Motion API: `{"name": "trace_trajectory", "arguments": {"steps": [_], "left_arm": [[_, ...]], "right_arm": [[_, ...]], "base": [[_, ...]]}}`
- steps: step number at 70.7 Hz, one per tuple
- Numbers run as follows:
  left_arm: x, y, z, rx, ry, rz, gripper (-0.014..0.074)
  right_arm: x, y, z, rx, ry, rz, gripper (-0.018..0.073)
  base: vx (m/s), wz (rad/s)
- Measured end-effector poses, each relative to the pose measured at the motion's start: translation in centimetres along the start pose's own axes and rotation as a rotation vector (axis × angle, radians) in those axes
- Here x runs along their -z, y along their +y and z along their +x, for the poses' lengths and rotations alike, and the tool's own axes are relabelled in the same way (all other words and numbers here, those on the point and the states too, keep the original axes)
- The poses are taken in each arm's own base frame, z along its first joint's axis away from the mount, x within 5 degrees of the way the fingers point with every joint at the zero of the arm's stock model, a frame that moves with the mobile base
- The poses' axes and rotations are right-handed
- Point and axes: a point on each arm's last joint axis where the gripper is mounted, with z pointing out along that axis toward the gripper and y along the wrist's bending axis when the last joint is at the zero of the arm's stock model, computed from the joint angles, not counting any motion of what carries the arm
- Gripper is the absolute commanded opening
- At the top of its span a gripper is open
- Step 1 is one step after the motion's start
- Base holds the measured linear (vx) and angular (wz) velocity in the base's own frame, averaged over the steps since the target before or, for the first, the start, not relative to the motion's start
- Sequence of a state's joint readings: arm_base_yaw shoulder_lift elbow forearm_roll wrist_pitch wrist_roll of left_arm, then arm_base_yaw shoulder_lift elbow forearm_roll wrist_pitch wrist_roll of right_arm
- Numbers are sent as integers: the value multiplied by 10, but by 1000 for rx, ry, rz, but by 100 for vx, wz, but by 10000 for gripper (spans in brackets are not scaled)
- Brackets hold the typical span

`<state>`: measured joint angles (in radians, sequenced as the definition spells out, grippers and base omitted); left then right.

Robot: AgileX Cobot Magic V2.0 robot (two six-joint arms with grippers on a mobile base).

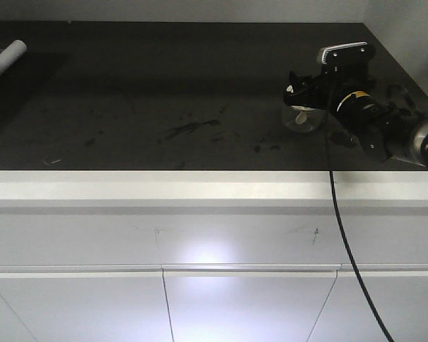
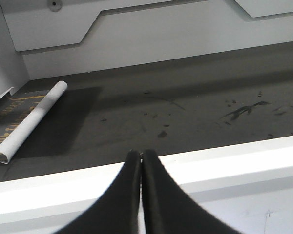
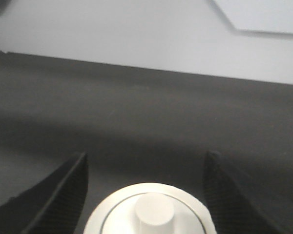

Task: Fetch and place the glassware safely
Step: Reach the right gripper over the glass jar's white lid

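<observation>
Straddling the glass jar, right gripper fingers stand spread, lid between them; left gripper pressed together.

The dark matt countertop is showing scuffs; the small clear glass jar is wearing a smooth cream-white lid, perhaps plastic.

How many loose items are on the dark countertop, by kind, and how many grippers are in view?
Lidded glass jar: 1
Rolled white sheet: 1
Grippers: 2, the left gripper shut and empty, the right gripper open on either side of the jar
Total: 4
</observation>
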<state>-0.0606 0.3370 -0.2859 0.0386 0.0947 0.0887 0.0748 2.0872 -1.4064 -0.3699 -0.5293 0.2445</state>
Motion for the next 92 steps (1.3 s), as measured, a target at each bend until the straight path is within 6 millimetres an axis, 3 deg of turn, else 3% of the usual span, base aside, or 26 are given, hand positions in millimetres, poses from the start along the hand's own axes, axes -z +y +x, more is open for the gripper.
{"name": "trace_trajectory", "arguments": {"steps": [17,38,50,60,77,92], "left_arm": [[0,0,0,0,0,0,-7],[0,0,0,0,0,0,-7],[0,0,0,0,0,0,-7],[0,0,0,0,0,0,-7],[0,0,0,0,0,0,-7],[0,0,0,0,0,0,-7]], "right_arm": [[-25,-3,21,-3,6,-2,485],[-28,-2,21,-3,4,-4,408],[-28,-2,21,-2,8,-2,246],[-29,-2,20,-4,8,0,-15],[-29,-2,20,-3,8,-1,-8],[-22,-5,8,10,56,21,-8]], "base": [[0,0],[0,0],[0,0],[0,0],[0,0],[0,0]]}}
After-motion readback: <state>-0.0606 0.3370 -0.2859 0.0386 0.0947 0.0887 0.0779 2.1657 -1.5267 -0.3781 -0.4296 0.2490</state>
